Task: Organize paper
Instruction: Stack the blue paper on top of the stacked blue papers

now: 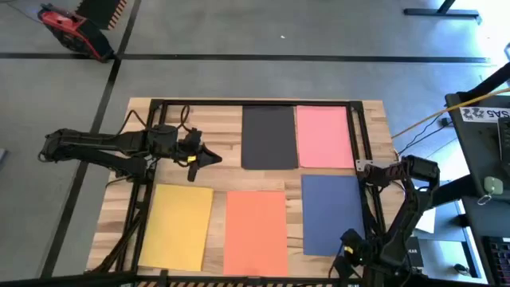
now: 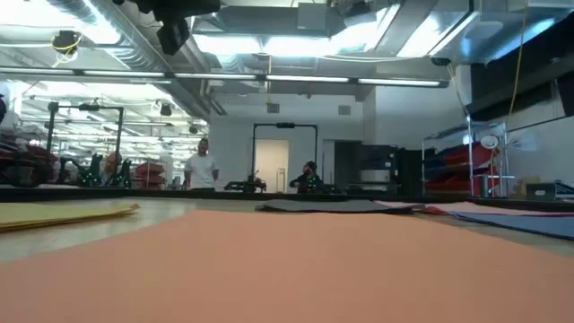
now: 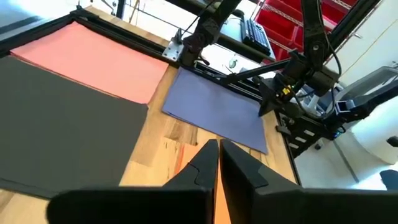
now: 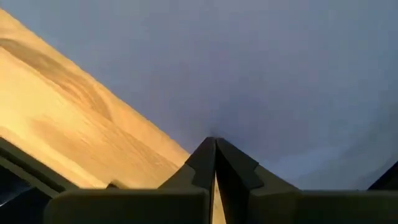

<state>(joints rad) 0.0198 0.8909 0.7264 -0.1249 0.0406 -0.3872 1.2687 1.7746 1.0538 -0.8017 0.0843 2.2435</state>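
Five paper sheets lie flat on the wooden table: black and pink at the far side, yellow, orange and blue at the near side. My left gripper is shut and hovers above bare wood, just left of the black sheet and beyond the orange one. My right gripper is shut, low over the blue sheet near its near right corner. My right gripper's shut fingertips point down close over the blue sheet, beside its edge with the bare wood. I cannot tell whether they touch the sheet. My left gripper touches nothing.
A black metal frame runs along the table's far edge and sides. A cable lies at the far left. Bare wood shows between the sheets. People stand far off in the room beyond.
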